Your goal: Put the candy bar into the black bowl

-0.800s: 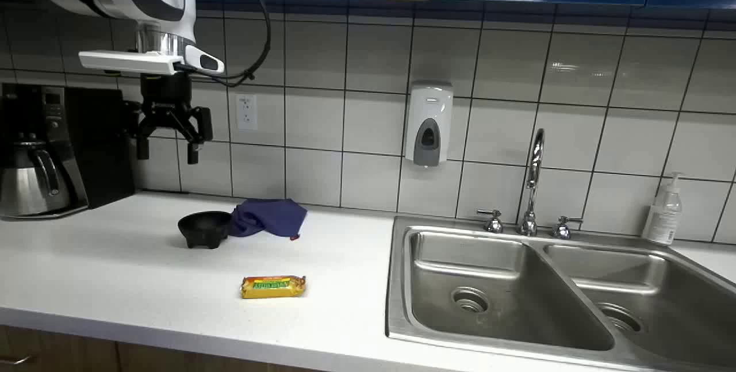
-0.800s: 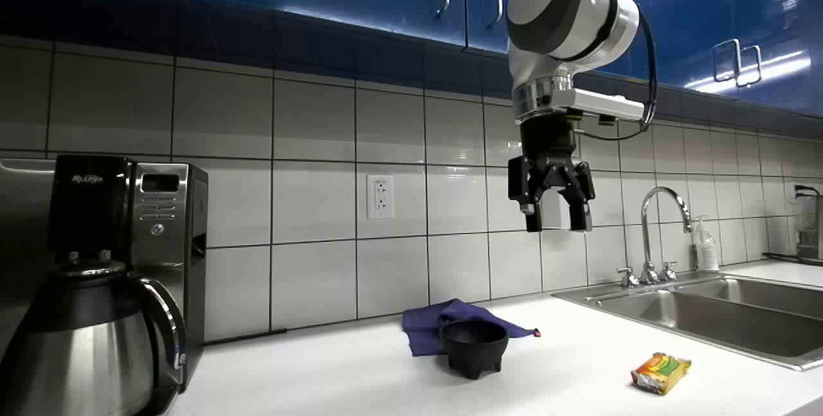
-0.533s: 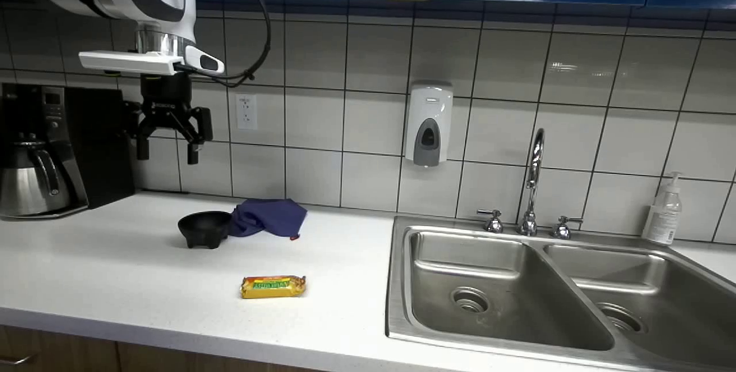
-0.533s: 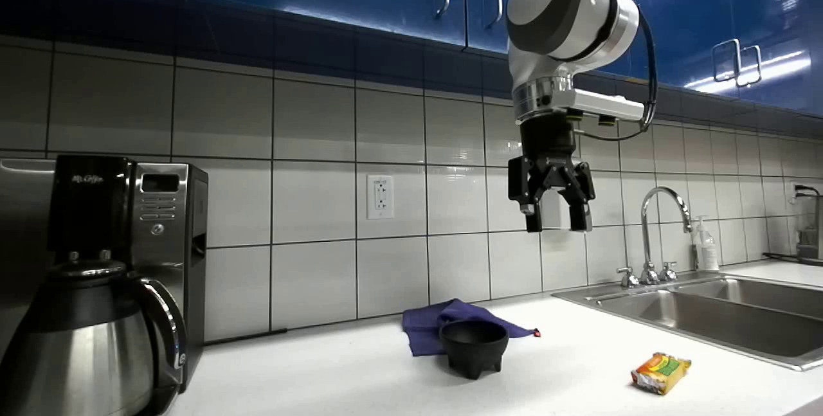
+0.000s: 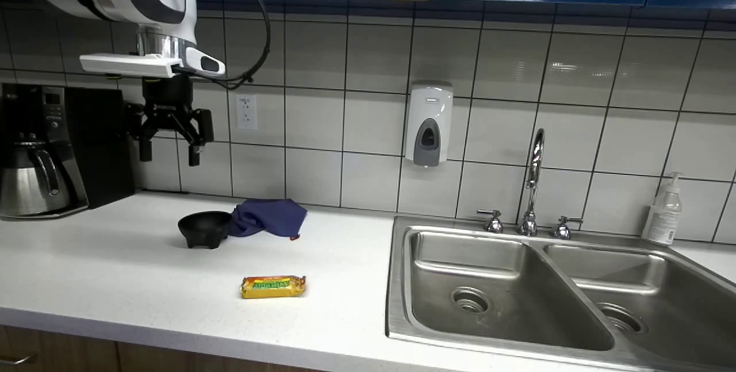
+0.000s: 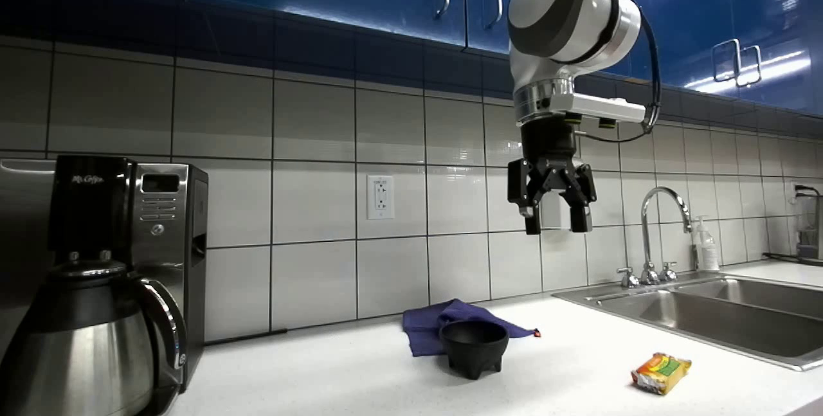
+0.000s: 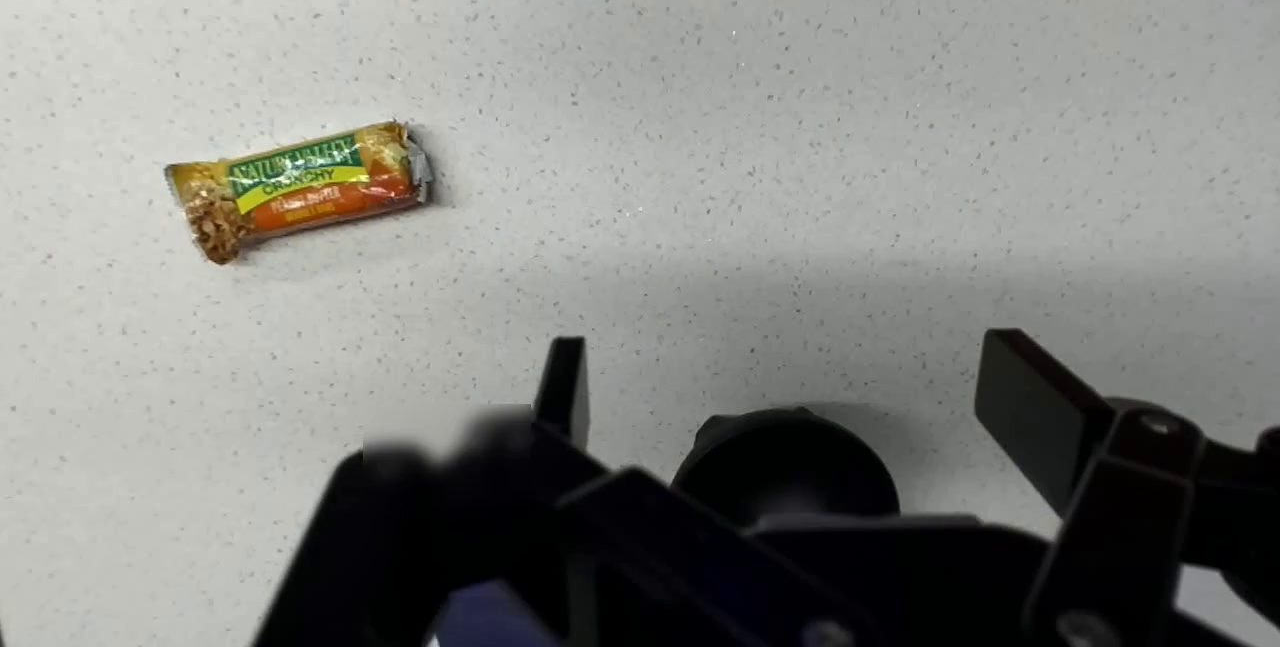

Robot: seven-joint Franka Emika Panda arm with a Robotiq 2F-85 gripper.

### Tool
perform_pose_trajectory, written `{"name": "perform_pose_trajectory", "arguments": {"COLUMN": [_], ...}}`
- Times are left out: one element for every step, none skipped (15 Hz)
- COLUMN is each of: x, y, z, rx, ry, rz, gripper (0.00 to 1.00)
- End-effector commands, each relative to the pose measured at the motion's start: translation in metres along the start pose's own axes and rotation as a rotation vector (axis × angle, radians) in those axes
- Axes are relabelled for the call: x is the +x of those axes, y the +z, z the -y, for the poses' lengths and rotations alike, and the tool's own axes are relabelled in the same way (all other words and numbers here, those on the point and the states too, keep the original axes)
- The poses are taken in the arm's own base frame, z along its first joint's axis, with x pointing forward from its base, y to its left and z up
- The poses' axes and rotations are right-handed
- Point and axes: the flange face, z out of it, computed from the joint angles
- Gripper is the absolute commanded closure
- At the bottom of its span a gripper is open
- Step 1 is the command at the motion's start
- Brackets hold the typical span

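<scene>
1. End effector: your gripper (image 5: 170, 154) is released, its two fingers (image 6: 532, 224) spread apart and pointing down, raised well above the counter (image 5: 144, 283) in both exterior views.
2. Task item: your candy bar (image 7: 300, 189) lies on the counter, outside the black bowl (image 6: 474, 357). In the wrist view it sits at upper left, its label reading "Nature Valley Crunchy".
3. Receptacle: the black bowl stands upright on short feet, farther from the counter's front edge than the candy bar. Your wrist view shows it between the fingers, partly hidden.
4. Adjacent: a purple cloth (image 5: 270, 218) lies crumpled just beside the black bowl; whether they touch, you cannot tell.
5. Layout: along the counter, the candy bar lies between the black bowl and the double sink (image 5: 399, 280); a coffee maker (image 6: 157, 210) stands on the bowl's other side.
</scene>
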Motion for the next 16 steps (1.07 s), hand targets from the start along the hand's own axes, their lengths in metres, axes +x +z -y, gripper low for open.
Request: {"name": "perform_pose_trajectory", "arguments": {"x": [-0.020,-0.025,-0.028,-0.033,-0.036,-0.040,-0.044,-0.048,-0.051,-0.055,-0.058,-0.061,-0.064,-0.066,-0.068,-0.069], "y": [0.013,0.019,0.024,0.029,0.033,0.037,0.040,0.043,0.046,0.049,0.051,0.054,0.057,0.060,0.063,0.067], "z": [-0.016,-0.022,-0.028,-0.034,-0.041,-0.047,-0.054,-0.062,-0.070,-0.078,-0.084,-0.092,-0.098,-0.103,-0.108,-0.113], "rx": [0.041,0.057,0.065,0.070,0.075,0.079,0.081,0.081,0.082,0.082,0.086,0.088,0.087,0.088,0.087,0.085], "ry": [0.148,0.182,0.215,0.242,0.266,0.291,0.318,0.345,0.370,0.408,0.433,0.468,0.500,0.530,0.559,0.592], "rz": [-0.054,-0.060,-0.069,-0.077,-0.083,-0.092,-0.103,-0.114,-0.124,-0.139,-0.147,-0.158,-0.168,-0.170,-0.173,-0.176], "gripper": [0.00,0.00,0.00,0.00,0.00,0.00,0.00,0.00,0.00,0.00,0.00,0.00,0.00,0.00,0.00,0.00]}}
